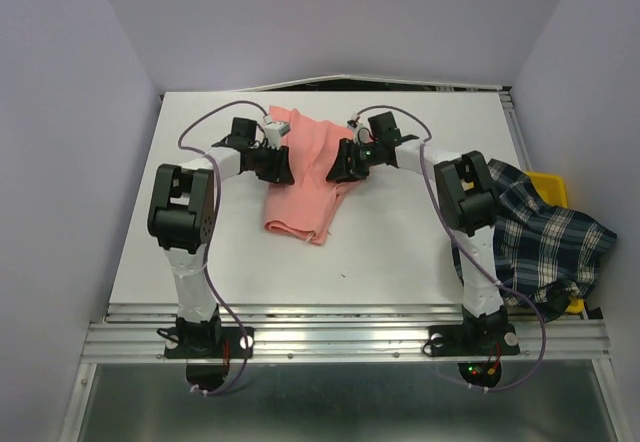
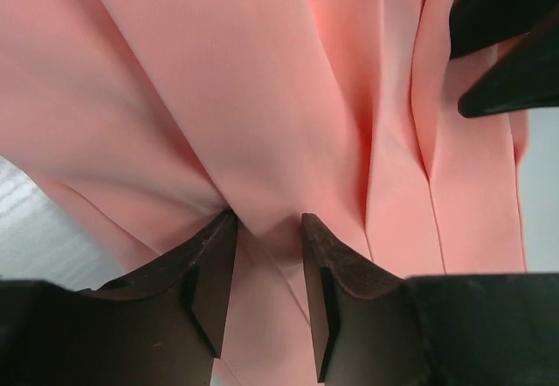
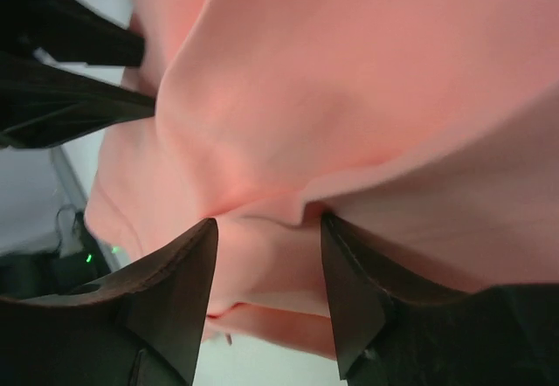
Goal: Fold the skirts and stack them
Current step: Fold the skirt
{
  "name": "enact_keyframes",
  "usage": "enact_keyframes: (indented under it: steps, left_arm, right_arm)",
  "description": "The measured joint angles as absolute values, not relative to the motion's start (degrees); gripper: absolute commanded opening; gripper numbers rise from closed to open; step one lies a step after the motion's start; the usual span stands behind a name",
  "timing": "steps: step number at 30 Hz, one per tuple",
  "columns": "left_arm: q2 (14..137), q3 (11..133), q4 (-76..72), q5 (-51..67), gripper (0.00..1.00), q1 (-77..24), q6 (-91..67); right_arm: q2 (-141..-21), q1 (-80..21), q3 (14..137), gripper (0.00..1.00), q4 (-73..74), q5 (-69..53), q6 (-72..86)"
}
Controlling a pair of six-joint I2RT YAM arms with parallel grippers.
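Observation:
The salmon-pink skirt lies in the middle of the table, its near end flat and its far part gathered between the two grippers. My left gripper is at its left edge and my right gripper at its right edge. In the left wrist view the gripper is open over the pink cloth. In the right wrist view the gripper is part open at the bunched pink cloth. The navy-green plaid skirt lies crumpled at the right, behind the right arm.
A yellow bin stands at the table's right edge, mostly covered by the plaid skirt. Cables loop from both arms over the table. White table surface lies near the pink skirt. Grey walls enclose the table.

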State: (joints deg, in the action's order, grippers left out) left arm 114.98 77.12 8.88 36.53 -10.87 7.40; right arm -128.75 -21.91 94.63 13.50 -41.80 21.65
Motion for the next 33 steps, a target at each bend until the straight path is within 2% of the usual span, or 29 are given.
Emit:
enact_keyframes:
  steps: [1, 5, 7, 8, 10, 12, 14, 18, 23, 28, 29, 33]
  left_arm:
    - [114.6, 76.0, 8.2, 36.6, 0.55, -10.9, 7.4]
    - [109.6, 69.4, 6.9, 35.3, 0.68, -11.6, 9.9]
    - [105.6, 66.6, 8.4, 33.5, 0.72, -12.5, 12.9]
    - [102.1, 65.7, 8.9, 32.5, 0.73, -13.5, 14.2]
    - [94.6, 62.5, 9.3, 28.5, 0.74, -15.8, 18.6]
    - [87.7, 59.2, 9.3, 25.1, 0.74, -18.3, 23.2]
    - [80.9, 55.9, 8.8, 22.0, 0.74, -21.3, 27.2]
    - [72.4, 48.6, 6.6, 16.8, 0.76, -27.1, 34.3]
    - [71.2, 40.5, 4.3, 11.7, 0.83, -29.5, 41.3]
    - [70.4, 38.6, 1.7, 10.9, 0.85, -29.6, 45.9]
    - [70.2, 38.6, 1.0, 11.0, 0.85, -29.6, 46.5]
    - [69.9, 38.6, -1.1, 11.7, 0.85, -30.0, 48.3]
  right_arm:
    - [-129.9, -21.8, 94.7, 0.54, 14.3, -41.2, 20.6]
    - [-131.0, -21.4, 97.0, 0.54, 16.7, -39.7, 16.4]
    - [-131.1, -21.4, 98.8, 0.6, 18.5, -37.8, 14.3]
    - [-131.1, -21.5, 99.7, 0.69, 19.0, -37.0, 13.6]
    - [-130.9, -21.5, 100.5, 0.78, 19.3, -36.1, 12.8]
    - [-129.9, -21.5, 100.4, 0.86, 20.1, -35.8, 12.9]
    - [-127.2, -21.4, 98.7, 0.89, 20.5, -35.5, 13.6]
    - [-115.0, -21.4, 89.6, 0.91, 20.4, -34.4, 17.1]
    - [-102.8, -21.4, 75.7, 0.97, 18.0, -36.0, 23.6]
    - [-103.7, -21.5, 54.8, 1.0, 4.2, -41.1, 36.0]
    - [-104.4, -21.2, 52.1, 1.0, 1.8, -45.6, 38.8]
    - [-105.7, -24.0, 49.5, 1.0, -9.6, -47.1, 44.5]
